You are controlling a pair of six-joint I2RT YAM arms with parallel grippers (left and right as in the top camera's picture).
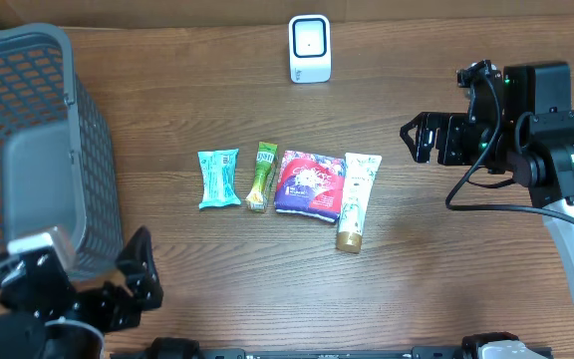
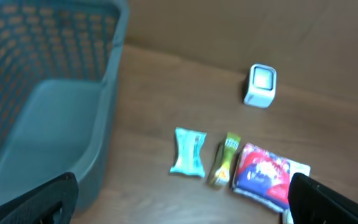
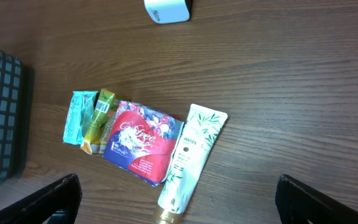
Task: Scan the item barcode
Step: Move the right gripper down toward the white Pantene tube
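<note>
The left arm crouches at the near left corner, and its left gripper points toward the far right with jaws spread wide and nothing between them. In its own wrist view, only its dark fingertips show, at the bottom corners. The right arm comes up from the near right edge and bends leftward at mid-depth, and its right gripper faces left with jaws just as wide and empty, its fingertips barely in frame.
</note>
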